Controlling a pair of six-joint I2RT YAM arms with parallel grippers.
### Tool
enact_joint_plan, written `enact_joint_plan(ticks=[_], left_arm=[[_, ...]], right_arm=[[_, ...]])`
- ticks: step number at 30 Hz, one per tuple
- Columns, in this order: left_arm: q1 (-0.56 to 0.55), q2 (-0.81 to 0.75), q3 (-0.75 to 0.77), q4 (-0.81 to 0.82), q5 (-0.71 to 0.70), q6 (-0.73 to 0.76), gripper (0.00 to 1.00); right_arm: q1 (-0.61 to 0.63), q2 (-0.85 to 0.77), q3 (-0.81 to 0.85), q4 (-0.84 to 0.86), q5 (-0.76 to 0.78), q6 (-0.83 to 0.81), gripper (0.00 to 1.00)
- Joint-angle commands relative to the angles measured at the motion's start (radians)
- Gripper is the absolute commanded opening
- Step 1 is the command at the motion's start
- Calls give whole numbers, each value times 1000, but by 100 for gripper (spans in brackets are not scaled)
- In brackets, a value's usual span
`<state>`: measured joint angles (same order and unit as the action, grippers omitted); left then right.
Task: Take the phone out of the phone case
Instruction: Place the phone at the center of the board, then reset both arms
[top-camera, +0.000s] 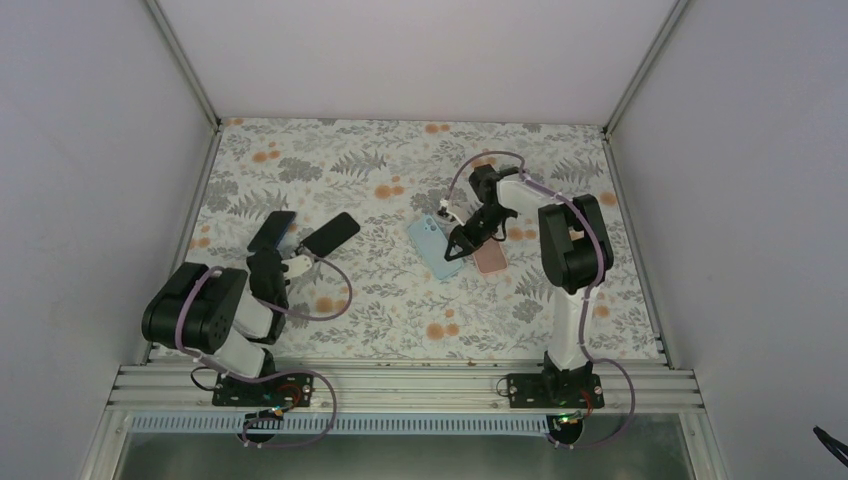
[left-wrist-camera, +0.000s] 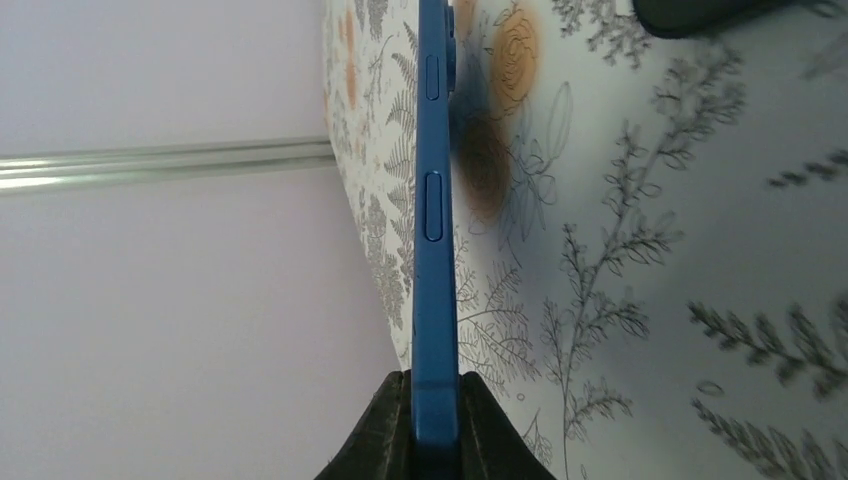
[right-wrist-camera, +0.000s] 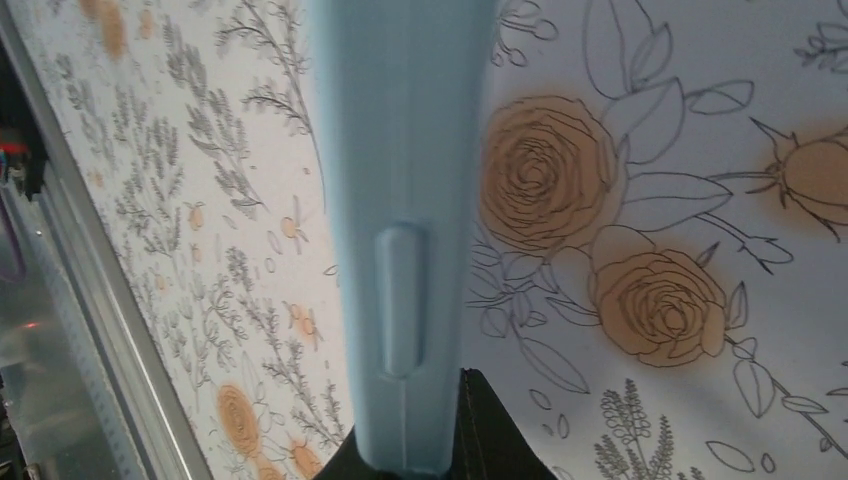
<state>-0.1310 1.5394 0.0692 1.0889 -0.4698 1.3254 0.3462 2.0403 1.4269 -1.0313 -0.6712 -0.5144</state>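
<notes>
Showing only in wrist views, left jaws clamp phone (left-wrist-camera: 433, 250), right jaws apparently case (right-wrist-camera: 400, 150).

Walls (top-camera: 400, 50): plain pale lilac panels, on three sides.
Table (top-camera: 400, 310): cloth printed with grey ferns and orange roses.
Near edge: ribbed aluminium rail (top-camera: 400, 385).
Light: soft, even.

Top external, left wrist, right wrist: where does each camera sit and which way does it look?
Top external: above and behind, looking down on the floral table; left arm and right arm show.
Left wrist: on its arm, looking past the left gripper, shut on the blue phone.
Right wrist: on its arm, looking past the right gripper along the light blue case.
Shared: top external also shows phone and case.
</notes>
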Motion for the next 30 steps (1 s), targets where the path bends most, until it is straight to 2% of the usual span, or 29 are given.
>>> enact_joint_plan(ticks=[1, 3, 4, 5, 7, 11, 12, 15, 17, 20, 21, 22, 26, 30], left_arm=[[4, 12, -64, 244, 54, 62, 17], [3, -11, -92, 246, 87, 64, 24], [3, -29, -104, 241, 108, 65, 31], [2, -49, -116, 238, 125, 66, 43], [2, -109, -127, 181, 156, 59, 59], [2, -283, -108, -108, 252, 11, 95], [2, -342, -93, -213, 285, -6, 99], [4, -503, 15, -620, 413, -86, 100], [4, -557, 109, -858, 505, -112, 100], [4, -531, 252, -1100, 584, -139, 100], [3, -508, 302, -1173, 596, -146, 100], [3, -485, 352, -1235, 604, -161, 100], [4, -441, 550, -1422, 664, -218, 100], [13, -387, 773, -1582, 817, -355, 100]], right_arm=[[-4, 30, 29, 19, 58, 23, 8], [-9, 39, 35, 34, 85, 38, 14], [-12, 41, 40, 41, 99, 46, 16], [-14, 43, 45, 48, 111, 54, 19], [-18, 40, 51, 60, 138, 67, 32], [-18, 13, 70, 82, 200, 85, 54], [-19, 2, 77, 85, 214, 88, 57], [-19, -30, 105, 76, 240, 86, 69], [-19, -43, 131, 54, 247, 76, 75], [-19, -67, 164, 30, 254, 61, 87], [-19, -75, 175, 20, 254, 53, 97], [-19, -87, 187, 11, 250, 43, 99], [-18, -151, 226, -12, 235, -2, 100], [-20, -249, 234, 13, 253, -11, 100]])
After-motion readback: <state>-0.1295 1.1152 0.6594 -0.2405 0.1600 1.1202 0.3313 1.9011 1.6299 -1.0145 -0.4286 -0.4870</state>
